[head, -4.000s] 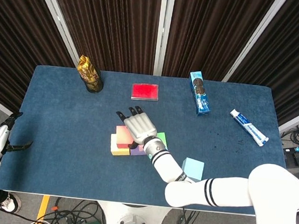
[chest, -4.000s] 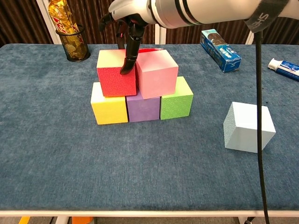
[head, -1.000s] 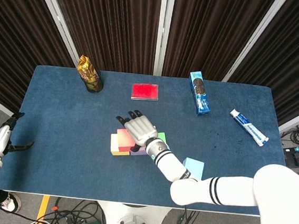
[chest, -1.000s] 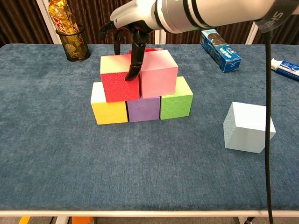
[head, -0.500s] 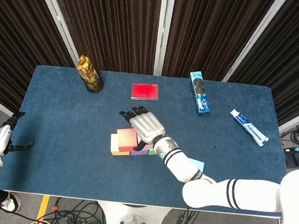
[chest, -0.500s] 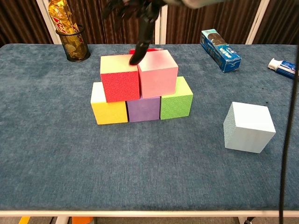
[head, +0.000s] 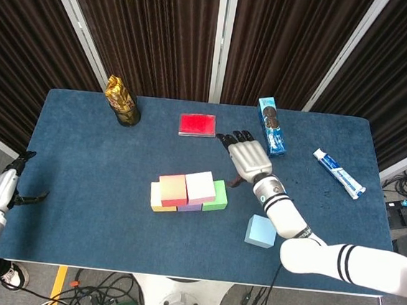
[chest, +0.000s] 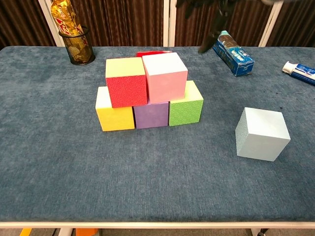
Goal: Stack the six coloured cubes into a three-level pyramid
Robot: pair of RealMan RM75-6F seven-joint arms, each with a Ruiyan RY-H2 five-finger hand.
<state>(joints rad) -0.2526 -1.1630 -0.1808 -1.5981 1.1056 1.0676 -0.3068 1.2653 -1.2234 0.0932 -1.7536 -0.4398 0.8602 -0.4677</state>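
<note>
Right hand (head: pixel 249 158) open and empty above the desk (head: pixel 78 184), beside the stack. Red cube (chest: pixel 126 82) and pink cube (chest: pixel 165 76) sit on yellow (chest: pixel 114 113), purple (chest: pixel 151 114), green (chest: pixel 187 104); light blue cube (chest: pixel 262 133) alone, well right. Left hand (head: pixel 7 188) off the desk edge, fingers apart, empty.

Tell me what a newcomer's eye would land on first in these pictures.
First comes the bright block stack mid-table: a red cube and a pink cube sit on a row of yellow cube, purple cube and green cube, with no top block yet. Next, the lone light blue cube stands apart to their right. The right hand hovers open above the table, holding nothing.
</note>
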